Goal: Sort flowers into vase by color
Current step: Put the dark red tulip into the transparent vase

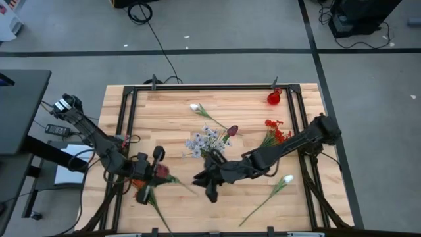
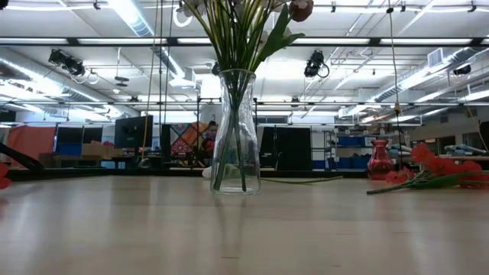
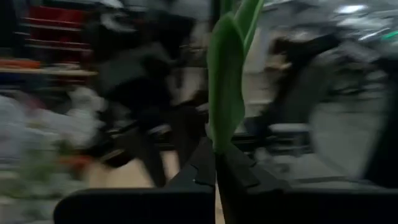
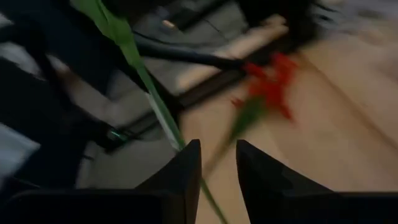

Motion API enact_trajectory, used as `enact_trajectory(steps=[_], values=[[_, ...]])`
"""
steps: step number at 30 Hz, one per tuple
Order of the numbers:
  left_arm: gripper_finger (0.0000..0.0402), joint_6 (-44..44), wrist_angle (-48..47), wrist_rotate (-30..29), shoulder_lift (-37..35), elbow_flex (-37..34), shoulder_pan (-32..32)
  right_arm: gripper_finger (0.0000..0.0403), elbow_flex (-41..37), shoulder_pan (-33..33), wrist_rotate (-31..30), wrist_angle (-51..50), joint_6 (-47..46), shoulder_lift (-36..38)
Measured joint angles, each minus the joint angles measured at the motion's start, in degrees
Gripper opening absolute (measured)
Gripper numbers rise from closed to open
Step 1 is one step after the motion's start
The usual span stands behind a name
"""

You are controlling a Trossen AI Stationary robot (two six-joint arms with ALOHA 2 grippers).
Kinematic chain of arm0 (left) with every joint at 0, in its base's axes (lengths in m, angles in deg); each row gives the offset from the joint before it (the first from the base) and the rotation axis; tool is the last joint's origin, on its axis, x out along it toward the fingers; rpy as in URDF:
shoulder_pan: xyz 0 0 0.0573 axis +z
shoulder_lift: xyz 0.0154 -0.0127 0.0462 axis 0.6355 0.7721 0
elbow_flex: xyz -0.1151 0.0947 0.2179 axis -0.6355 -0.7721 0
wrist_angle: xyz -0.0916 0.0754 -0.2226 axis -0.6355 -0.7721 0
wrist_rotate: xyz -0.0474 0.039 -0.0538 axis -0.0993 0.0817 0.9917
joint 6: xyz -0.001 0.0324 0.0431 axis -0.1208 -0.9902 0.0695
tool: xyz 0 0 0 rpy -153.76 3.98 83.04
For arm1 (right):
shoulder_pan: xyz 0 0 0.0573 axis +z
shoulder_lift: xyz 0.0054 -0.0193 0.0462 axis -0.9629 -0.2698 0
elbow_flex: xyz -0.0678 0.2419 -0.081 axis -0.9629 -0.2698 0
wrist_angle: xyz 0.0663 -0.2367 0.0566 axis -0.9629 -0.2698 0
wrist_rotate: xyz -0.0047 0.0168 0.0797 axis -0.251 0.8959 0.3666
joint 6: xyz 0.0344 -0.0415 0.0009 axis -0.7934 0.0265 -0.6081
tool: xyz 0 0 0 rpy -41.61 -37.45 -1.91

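Observation:
A clear glass vase (image 1: 210, 146) (image 2: 235, 130) stands mid-table. It holds lavender-white sprays and a maroon tulip (image 1: 232, 130). My left gripper (image 1: 156, 172) (image 3: 216, 171) is near the table's left near corner, shut on a second maroon tulip (image 1: 162, 172). That tulip's stem (image 1: 184, 184) runs toward my right gripper (image 1: 208, 184) (image 4: 217, 155), which is open with the stem (image 4: 158, 109) passing between its fingers. A red flower (image 1: 141, 192) (image 4: 267, 93) lies on the table under the left arm. Neither gripper shows in the low view. My left gripper pinches the maroon tulip's green stem at a leaf (image 3: 219, 140) between its two shut fingers, with the fingers across the stem. The leaf stands up out of the fingers. The flower head (image 1: 162, 172) sits beside the gripper, and the stem's other end reaches the right gripper.
A small red vase (image 1: 274, 98) (image 2: 380, 160) stands near the far right corner. Red clusters (image 1: 276, 131) (image 2: 435, 169) lie on the table to the right of the glass vase. One white bud (image 1: 197, 107) lies toward the far edge, another (image 1: 286, 179) toward the near right. A black frame (image 1: 128, 118) rims the table.

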Motion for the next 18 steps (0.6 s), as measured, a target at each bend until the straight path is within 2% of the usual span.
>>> enact_trajectory(steps=[3,5,12,15,18], values=[[0.0004,-2.6,-2.4,-4.7,1.1,3.1,1.7,0.0108,0.0,1.5,-3.2,-10.1,-0.9,4.1],[0.0004,-3.7,-2.6,-5.4,2.1,3.7,3.4,0.0106,0.0,2.8,-6.9,-15.8,-1.0,7.0],[0.0004,-3.6,-3.1,-5.4,9.0,7.6,10.1,0.0105,0.0,9.6,-25.7,-36.5,-10.7,17.1],[0.0004,-5.0,-6.9,-5.4,11.5,12.1,12.4,0.0105,0.0,12.1,-29.6,-44.9,-15.6,19.9],[0.0004,-6.1,-15.3,-5.7,13.5,17.7,14.2,0.0105,0.0,13.8,-30.9,-52.1,-19.6,21.7]])
